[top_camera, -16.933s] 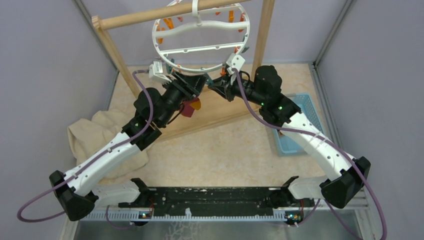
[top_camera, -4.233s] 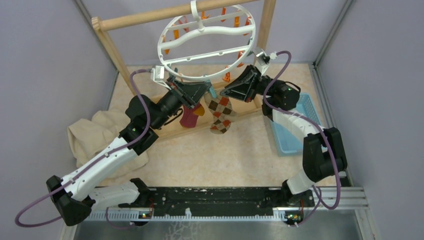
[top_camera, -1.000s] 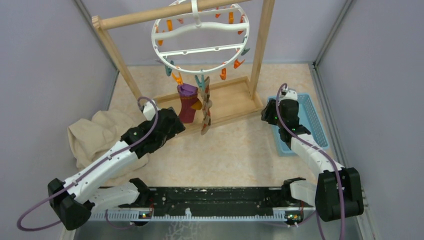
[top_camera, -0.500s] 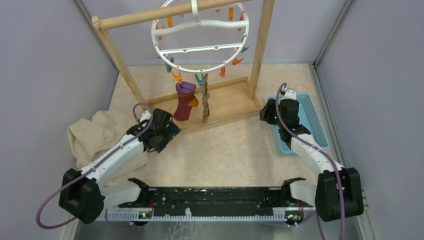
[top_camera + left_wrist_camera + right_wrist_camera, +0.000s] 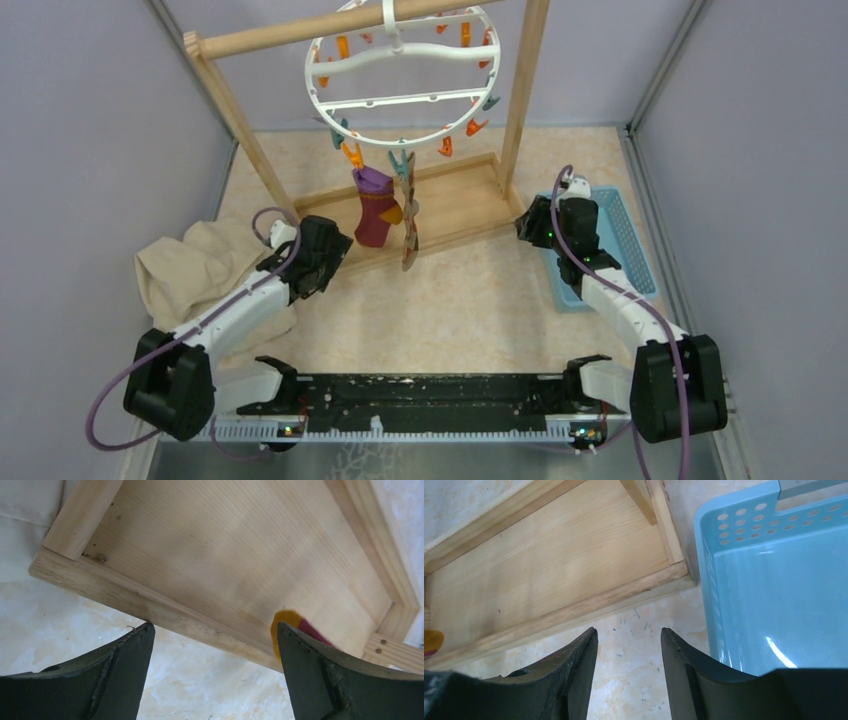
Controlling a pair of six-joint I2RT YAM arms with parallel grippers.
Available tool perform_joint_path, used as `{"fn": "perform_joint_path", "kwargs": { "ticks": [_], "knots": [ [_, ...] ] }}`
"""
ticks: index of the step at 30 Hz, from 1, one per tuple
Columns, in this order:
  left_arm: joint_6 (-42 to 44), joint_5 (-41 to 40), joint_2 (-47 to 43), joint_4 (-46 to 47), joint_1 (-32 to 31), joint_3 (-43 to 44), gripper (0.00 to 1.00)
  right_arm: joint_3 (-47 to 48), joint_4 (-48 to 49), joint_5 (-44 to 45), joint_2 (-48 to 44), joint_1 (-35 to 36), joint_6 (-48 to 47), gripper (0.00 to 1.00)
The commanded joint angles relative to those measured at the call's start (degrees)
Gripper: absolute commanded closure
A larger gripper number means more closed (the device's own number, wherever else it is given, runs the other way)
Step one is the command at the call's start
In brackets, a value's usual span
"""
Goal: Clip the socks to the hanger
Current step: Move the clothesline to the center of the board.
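The stand (image 5: 440, 205) sits ahead of both claws, and the hanger (image 5: 400, 98) hangs from its bar above them. The maroon sock (image 5: 374, 215) and the tan sock (image 5: 410, 225) hang clipped under the ring, just beyond the left claw (image 5: 215, 630), which gapes wide and empty. The right claw (image 5: 629, 632) is parted and empty too.

The white plastic ring hanger (image 5: 400, 100) is hanging by its top hook at the far middle of the scene, showing one wavy crossbar, one straight crossbar, and orange and teal clips spaced around its rim. Both socks are dangling from its near edge, clear of the surface below. The maroon-purple sock (image 5: 373, 212), showing an orange patch on its right side, is hanging cuff-up from an orange clip (image 5: 352, 155). Just to its right, the brown-tan patterned sock (image 5: 409, 225) is hanging edge-on from a teal clip (image 5: 402, 163).
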Motion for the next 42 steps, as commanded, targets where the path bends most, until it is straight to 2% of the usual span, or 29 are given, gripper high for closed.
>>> {"fn": "perform_joint_path", "kwargs": {
  "ticks": [1,9,16,20,29,34,40,42],
  "knots": [
    [-0.7,-0.1,4.8,3.0,1.2,3.2,0.04,-0.5,3.0,-0.5,0.0,-0.4,0.6,0.5],
    [-1.2,1.3,6.9,5.2,2.4,1.4,0.03,-1.0,3.7,-0.6,0.6,-0.4,0.4,0.5],
    [5.9,3.9,9.3,20.0,6.4,-2.0,0.05,-1.2,4.3,-0.9,1.2,-0.4,0.7,0.5],
    [7.8,5.4,15.1,22.8,9.2,1.5,0.05,-1.5,3.9,-0.7,0.5,-0.4,0.6,0.5],
    [15.6,7.8,27.1,27.0,10.4,12.9,0.01,-1.1,3.1,-0.2,0.1,-0.4,0.2,0.51],
    [19.3,8.9,24.0,25.5,10.4,13.8,0.01,-1.3,2.3,0.2,-0.8,-0.4,0.1,0.51],
    [23.3,7.7,13.9,21.2,10.4,10.0,0.01,-2.1,3.0,-1.2,-1.0,-0.4,0.7,0.51],
    [26.9,7.9,9.7,20.9,9.9,8.6,0.01,-2.5,3.2,-1.5,-1.3,-0.4,0.9,0.51]
  ]
}}
